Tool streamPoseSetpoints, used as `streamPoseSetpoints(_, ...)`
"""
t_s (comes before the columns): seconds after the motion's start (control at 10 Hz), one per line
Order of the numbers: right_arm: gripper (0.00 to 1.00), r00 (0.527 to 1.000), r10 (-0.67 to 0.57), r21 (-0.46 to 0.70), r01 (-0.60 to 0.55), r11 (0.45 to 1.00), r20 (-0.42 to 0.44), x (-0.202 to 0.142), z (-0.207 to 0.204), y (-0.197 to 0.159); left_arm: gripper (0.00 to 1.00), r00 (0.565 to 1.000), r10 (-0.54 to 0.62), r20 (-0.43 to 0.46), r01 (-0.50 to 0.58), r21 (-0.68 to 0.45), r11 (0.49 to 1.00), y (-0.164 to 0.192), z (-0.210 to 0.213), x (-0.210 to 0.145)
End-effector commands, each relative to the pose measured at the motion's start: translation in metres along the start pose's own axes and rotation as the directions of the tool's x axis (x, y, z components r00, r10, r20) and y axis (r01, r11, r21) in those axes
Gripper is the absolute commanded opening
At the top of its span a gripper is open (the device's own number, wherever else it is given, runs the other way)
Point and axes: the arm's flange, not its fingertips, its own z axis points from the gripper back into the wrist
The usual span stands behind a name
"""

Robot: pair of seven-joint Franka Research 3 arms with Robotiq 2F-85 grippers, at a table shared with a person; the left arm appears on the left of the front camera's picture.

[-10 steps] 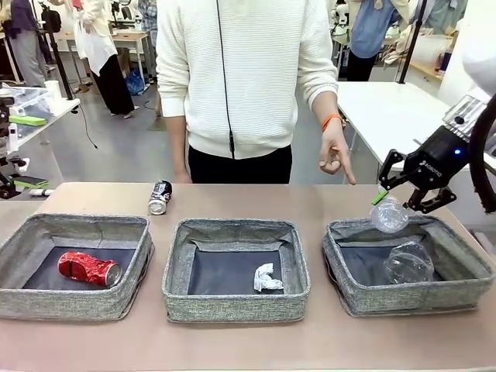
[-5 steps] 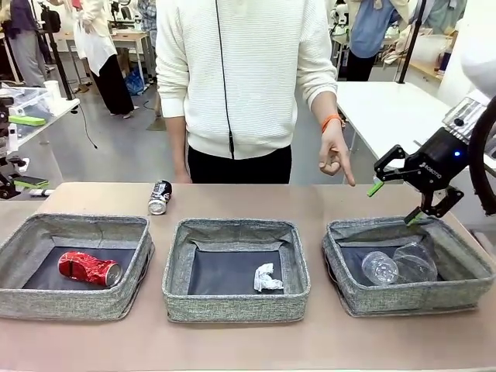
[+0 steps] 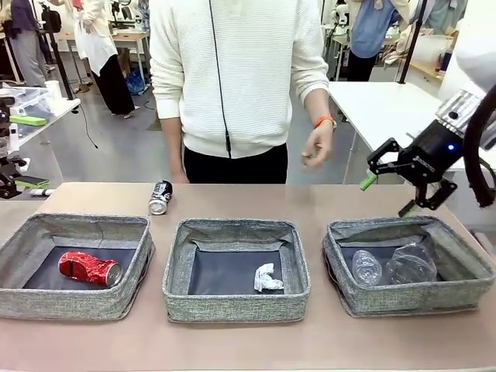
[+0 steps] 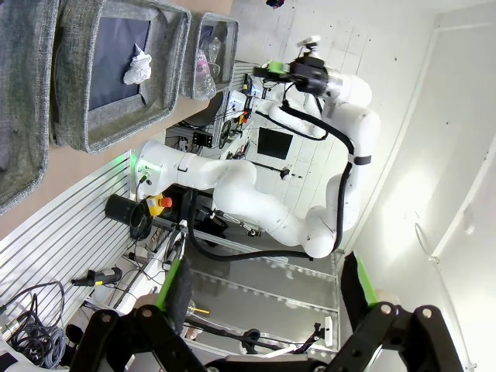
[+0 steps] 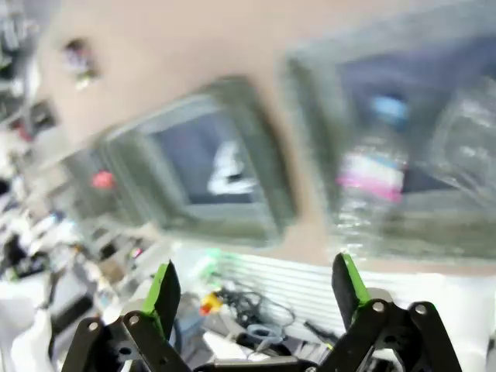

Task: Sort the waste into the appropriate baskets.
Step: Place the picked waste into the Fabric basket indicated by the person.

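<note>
Three grey baskets stand in a row: left (image 3: 74,304), middle (image 3: 232,304), right (image 3: 415,300). A crushed red can (image 3: 89,268) lies in the left one and a white paper wad (image 3: 266,277) in the middle one. The right one holds a clear bottle (image 3: 366,267) beside a clear cup (image 3: 411,263). Behind the baskets, a black-and-silver can (image 3: 160,197) lies on the table. My right gripper (image 3: 387,196) hangs open and empty above the right basket's far rim. In the blurred right wrist view, this gripper (image 5: 256,298) looks down on the pink-labelled bottle (image 5: 372,178). My left gripper (image 4: 267,291) is open and empty, away from the baskets.
A person in a white sweater stands at the far side, one hand (image 3: 316,151) raised above the table's far edge. Bare tabletop (image 3: 248,341) runs in front of the baskets. The left wrist view shows the paper wad (image 4: 139,63) in the middle basket (image 4: 77,108).
My right gripper opened and let go of the clear bottle, which dropped into the right basket beside the cup. The gripper then rose slightly. The person's pointing hand drew back.
</note>
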Motion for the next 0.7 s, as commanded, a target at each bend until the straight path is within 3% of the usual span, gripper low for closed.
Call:
streamPoseSetpoints(0.0, 1.0, 0.806, 0.59, 0.732, -0.381, 0.565, -0.036, -0.021, 0.055, 0.017, 1.0, 1.0, 0.006, -0.002, -0.006, -0.016, 1.0, -0.004, 0.0, -0.002)
streamPoseSetpoints(0.1, 1.0, 0.785, 0.603, 0.782, -0.283, 0.556, -0.144, -0.021, 0.063, 0.014, 1.0, 1.0, 0.006, -0.002, -0.006, -0.016, 1.0, -0.004, 0.0, -0.002)
streamPoseSetpoints(0.2, 1.0, 0.718, 0.626, 0.781, -0.189, 0.595, -0.303, -0.022, 0.059, 0.015, 1.0, 1.0, 0.006, -0.002, -0.006, -0.016, 1.0, -0.004, 0.0, -0.002)
streamPoseSetpoints(0.3, 1.0, 0.699, 0.597, 0.718, -0.172, 0.674, -0.393, -0.02, 0.05, 0.018, 1.0, 1.0, 0.006, -0.002, -0.006, -0.016, 1.0, -0.004, 0.0, -0.002)
streamPoseSetpoints(0.4, 1.0, 0.67, 0.629, 0.695, -0.23, 0.681, -0.394, -0.02, 0.041, 0.019, 1.0, 1.0, 0.006, -0.002, -0.006, -0.016, 1.0, -0.004, 0.0, -0.002)
streamPoseSetpoints(0.5, 1.0, 0.658, 0.619, 0.641, -0.26, 0.722, -0.429, -0.021, 0.032, 0.02, 1.0, 1.0, 0.006, -0.002, -0.006, -0.016, 1.0, -0.004, 0.0, -0.002)
streamPoseSetpoints(0.6, 1.0, 0.726, 0.474, 0.592, -0.114, 0.798, -0.498, -0.016, 0.018, 0.022, 1.0, 1.0, 0.006, -0.002, -0.006, -0.016, 1.0, -0.004, 0.0, -0.002)
